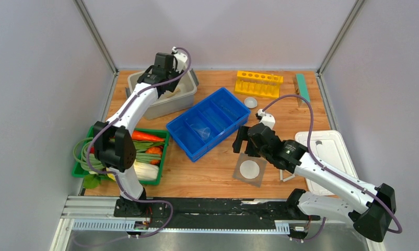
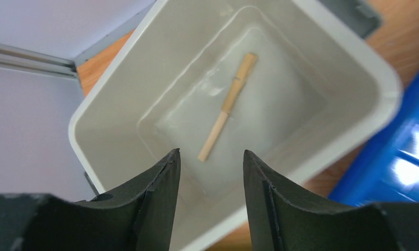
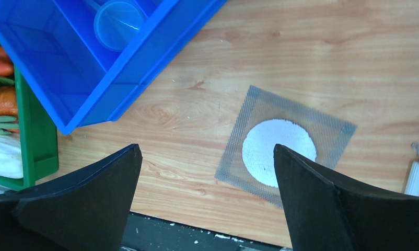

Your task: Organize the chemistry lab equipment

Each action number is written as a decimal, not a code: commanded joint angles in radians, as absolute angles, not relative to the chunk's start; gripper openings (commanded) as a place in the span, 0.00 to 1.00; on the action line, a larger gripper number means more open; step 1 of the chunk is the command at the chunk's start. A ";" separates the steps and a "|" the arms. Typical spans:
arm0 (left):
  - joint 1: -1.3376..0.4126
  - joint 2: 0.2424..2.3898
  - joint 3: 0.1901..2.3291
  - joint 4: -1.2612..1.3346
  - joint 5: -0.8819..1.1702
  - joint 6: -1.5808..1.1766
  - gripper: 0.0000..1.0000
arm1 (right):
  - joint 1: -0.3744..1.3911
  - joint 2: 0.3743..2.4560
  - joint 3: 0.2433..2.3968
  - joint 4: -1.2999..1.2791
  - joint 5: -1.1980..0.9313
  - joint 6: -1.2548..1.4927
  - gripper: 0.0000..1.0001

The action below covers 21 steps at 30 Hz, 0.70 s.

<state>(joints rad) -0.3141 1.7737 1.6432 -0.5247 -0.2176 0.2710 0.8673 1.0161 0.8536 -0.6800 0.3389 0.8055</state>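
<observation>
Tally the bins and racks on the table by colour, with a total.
Blue: 1, the blue divided plastic bin
Green: 1, the green plastic crate
Grey: 1, the pale grey plastic tub
Yellow: 1, the yellow plastic rack with holes
Total: 4

The wooden bench holds a grey tub, a blue tray, a green basket and a yellow rack. A round dish, a mesh square and a white lid lie flat.
</observation>
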 commanded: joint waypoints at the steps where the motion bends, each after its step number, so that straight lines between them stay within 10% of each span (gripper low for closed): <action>1: -0.319 1.606 1.690 -0.649 -0.048 0.060 0.56 | 0.868 0.997 0.830 -0.738 0.357 0.985 1.00; 21: -0.334 0.812 1.017 -0.597 0.170 -0.133 0.56 | 0.640 0.911 0.686 -0.991 0.606 1.307 0.88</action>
<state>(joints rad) -0.3279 0.8883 1.1015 -0.6495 0.1688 -0.0883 0.7357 0.9546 0.6685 -0.9367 0.4950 1.2366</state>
